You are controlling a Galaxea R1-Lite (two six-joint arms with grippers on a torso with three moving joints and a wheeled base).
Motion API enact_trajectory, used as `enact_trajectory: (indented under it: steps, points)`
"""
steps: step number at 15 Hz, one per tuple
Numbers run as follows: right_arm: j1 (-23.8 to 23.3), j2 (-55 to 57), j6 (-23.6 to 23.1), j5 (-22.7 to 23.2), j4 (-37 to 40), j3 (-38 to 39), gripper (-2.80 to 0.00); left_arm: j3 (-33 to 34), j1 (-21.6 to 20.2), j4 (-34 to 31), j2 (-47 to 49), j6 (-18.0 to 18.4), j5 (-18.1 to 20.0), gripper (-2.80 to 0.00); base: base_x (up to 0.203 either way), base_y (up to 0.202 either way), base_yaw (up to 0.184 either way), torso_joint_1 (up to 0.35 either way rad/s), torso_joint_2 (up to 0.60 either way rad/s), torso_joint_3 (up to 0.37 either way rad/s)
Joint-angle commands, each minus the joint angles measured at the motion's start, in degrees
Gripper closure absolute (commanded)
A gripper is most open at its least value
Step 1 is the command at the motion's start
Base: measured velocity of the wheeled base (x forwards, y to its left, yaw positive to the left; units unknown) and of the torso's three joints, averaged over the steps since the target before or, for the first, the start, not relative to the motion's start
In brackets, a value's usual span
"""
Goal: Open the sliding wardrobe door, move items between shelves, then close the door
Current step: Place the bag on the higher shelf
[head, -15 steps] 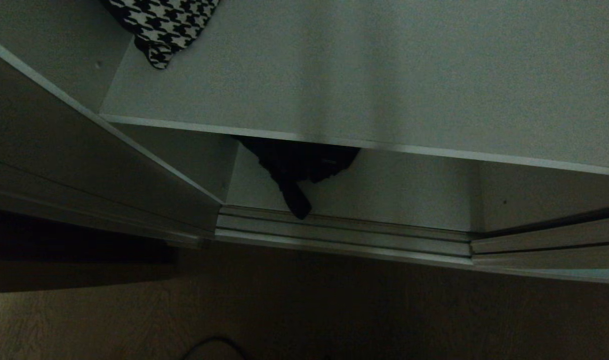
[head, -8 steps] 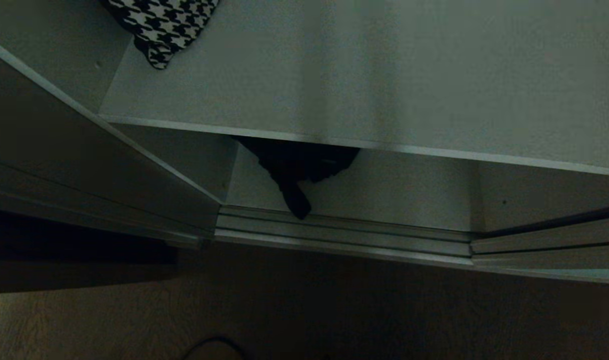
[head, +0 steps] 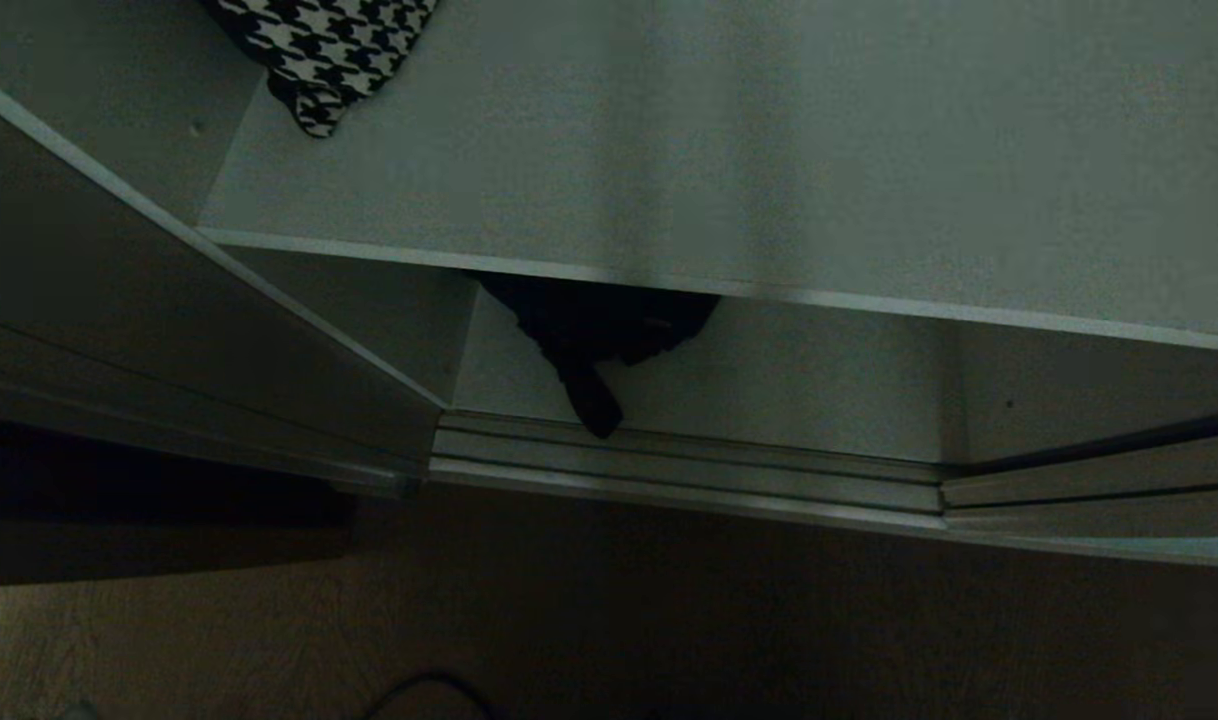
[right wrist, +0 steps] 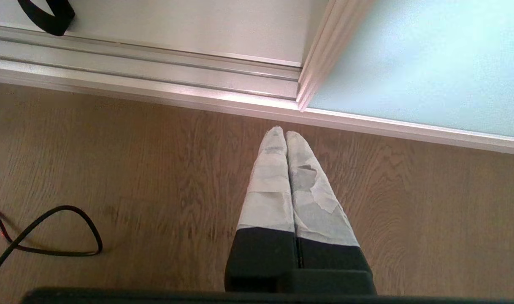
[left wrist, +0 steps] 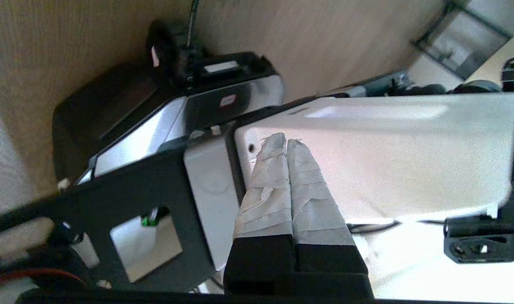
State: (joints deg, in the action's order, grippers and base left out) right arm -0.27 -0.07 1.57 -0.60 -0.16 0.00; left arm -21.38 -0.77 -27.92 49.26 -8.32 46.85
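Nothing shifts in head view vs earlier; frosted pale blue-green glass sliding door (right wrist: 421,59) is open. Left gripper (left wrist: 287,141) and right gripper (right wrist: 285,133) both pinched closed, empty. Next imo: grab soft black strappy fabric piece (head: 594,330), frame centre, w/ opened fingers.

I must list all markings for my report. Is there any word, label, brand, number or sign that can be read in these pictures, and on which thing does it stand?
No text can be read in any view.
Pale label on the robot's black base: too blurred to read.
Reddish label on the dark panel below it: too blurred to read.
Houndstooth cloth: only a woven pattern, no writing.
Frosted sliding door, shelves and floor track: no markings visible.
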Motion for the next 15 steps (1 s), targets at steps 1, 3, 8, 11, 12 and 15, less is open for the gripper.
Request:
enact_trajectory:
  steps: [1,3,8,11,12,15]
  points:
    - [0.0,-0.01,0.01,-0.02,-0.02,0.0,0.0,-0.67,0.1,2.06,11.1,0.98,0.24,0.0,0.0,0.0,0.0,0.0,0.0,0.0]
    - [0.0,-0.01,0.01,-0.02,-0.02,0.0,0.0,-3.36,0.88,5.3,20.39,1.63,0.16,0.0,0.0,0.0,0.0,0.0,0.0,0.0]
    - [0.0,-0.01,0.01,-0.02,-0.02,0.0,0.0,-15.52,14.71,8.29,30.61,-4.65,-0.23,0.0,0.0,0.0,0.0,0.0,0.0,0.0]
    - [-0.08,-0.01,0.01,-0.02,-0.02,0.0,0.0,-16.69,20.23,8.6,33.67,-7.01,-0.31,0.0,0.0,0.0,0.0,0.0,0.0,0.0]
    - [0.0,-0.01,0.01,-0.02,-0.02,0.0,0.0,-16.89,20.79,9.44,36.27,-7.11,-0.55,0.0,0.0,0.0,0.0,0.0,0.0,0.0]
    - [0.0,-0.01,0.01,-0.02,-0.02,0.0,0.0,-18.3,21.28,15.17,44.99,-7.8,-4.12,0.0,0.0,0.0,0.0,0.0,0.0,0.0]
